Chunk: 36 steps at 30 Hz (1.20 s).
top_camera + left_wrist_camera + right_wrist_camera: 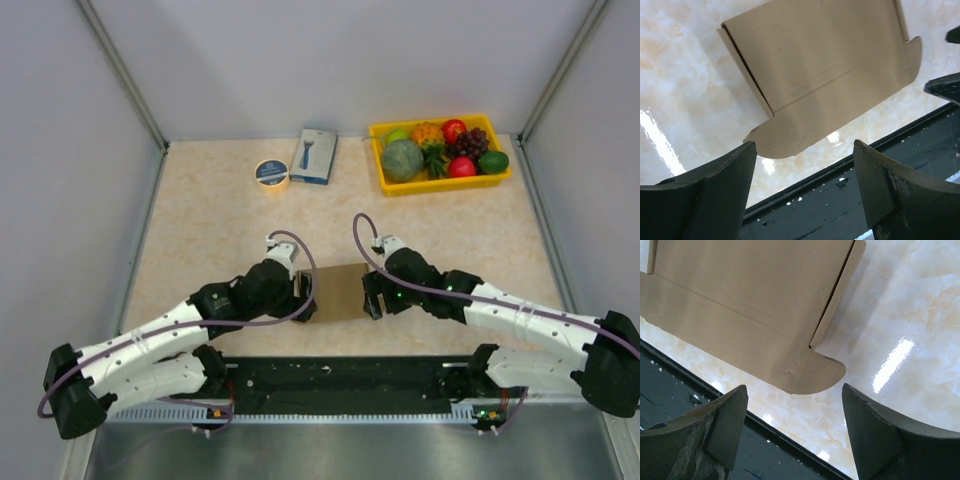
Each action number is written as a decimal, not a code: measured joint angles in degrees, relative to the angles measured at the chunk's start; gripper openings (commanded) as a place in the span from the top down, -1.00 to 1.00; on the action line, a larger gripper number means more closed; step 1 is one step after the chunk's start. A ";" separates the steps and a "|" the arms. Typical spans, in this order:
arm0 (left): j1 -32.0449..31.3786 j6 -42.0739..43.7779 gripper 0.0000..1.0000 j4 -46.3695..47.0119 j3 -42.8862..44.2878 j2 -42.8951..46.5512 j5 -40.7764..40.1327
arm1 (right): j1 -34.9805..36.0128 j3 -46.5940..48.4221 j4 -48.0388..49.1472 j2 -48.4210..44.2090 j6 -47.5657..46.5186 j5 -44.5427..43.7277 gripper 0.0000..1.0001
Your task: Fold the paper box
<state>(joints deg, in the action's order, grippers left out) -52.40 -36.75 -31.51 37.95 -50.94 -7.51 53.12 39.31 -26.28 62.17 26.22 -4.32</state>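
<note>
I see paper box [340,292] at near-edge centre of surface [200,225]. Left jaws wide apart, gripping nothing, just off its left end; right jaws likewise at right end.

Marble-patterned table [200,230]. Far side: yellow tray [445,186] filled with fruit and vegetables [403,159]. Left of it, blue-and-white box [314,156]; round blue-topped item [272,174] just beside.

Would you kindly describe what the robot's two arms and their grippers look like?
Both the left arm and right arm have white shells dotted with small holes, joined by bulky black joints. A thin purple cable loops beside each wrist. The left gripper and right gripper carry dark, matte, wedge-shaped fingers with rounded tips.
</note>
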 measured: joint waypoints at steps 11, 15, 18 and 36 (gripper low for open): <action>-1.27 -4.83 -0.69 3.69 -4.35 -2.78 -2.54 | -5.35 0.00 2.56 4.13 3.74 8.31 -0.47; -1.27 -5.40 -0.68 6.78 -5.14 -5.03 -1.29 | -6.60 -1.51 5.90 4.15 5.38 11.67 -0.42; -1.25 -5.79 -0.68 8.90 -5.44 -7.76 -0.07 | -7.34 -3.41 8.35 4.22 6.36 13.75 -0.36; 4.92 -10.49 -0.07 19.06 -14.80 -1.88 11.26 | -14.03 -13.46 24.96 5.07 15.69 28.09 -0.04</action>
<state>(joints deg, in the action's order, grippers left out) -47.48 -47.24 -12.45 23.16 -52.82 3.75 39.09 25.85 -1.32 67.24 41.91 23.77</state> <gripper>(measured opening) 0.629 0.577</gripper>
